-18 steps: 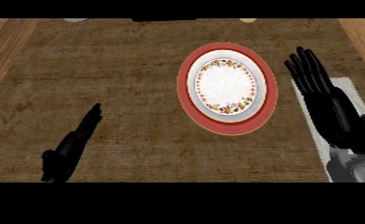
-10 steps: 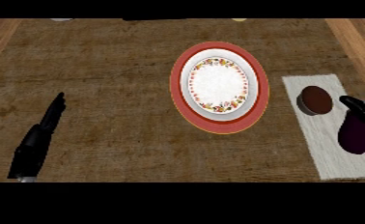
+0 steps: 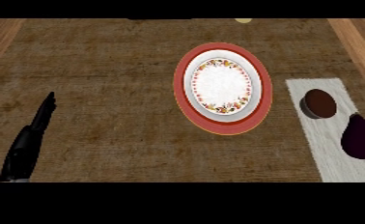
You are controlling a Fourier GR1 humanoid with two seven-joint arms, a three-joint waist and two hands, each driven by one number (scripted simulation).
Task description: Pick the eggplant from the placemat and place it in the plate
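Observation:
A dark purple eggplant (image 3: 354, 137) lies on the white placemat (image 3: 325, 136) at the right edge, partly cut off by the view's border. The plate (image 3: 222, 87) is white with a flowered ring and a wide red rim, and it sits in the middle of the counter with nothing on it. My left hand (image 3: 30, 138) shows edge-on at the lower left with straight fingers pointing up, far from the plate and the eggplant. My right hand is out of view.
A small dark brown bowl (image 3: 318, 104) stands on the placemat just above the eggplant. The wooden brown counter top (image 3: 107, 73) stretches between my left hand and the plate. A pale round object (image 3: 244, 20) peeks in at the top edge.
The right hand, which stood open over the right side, has gone from view, uncovering the placemat, bowl and eggplant. The left hand has slid to the left edge.

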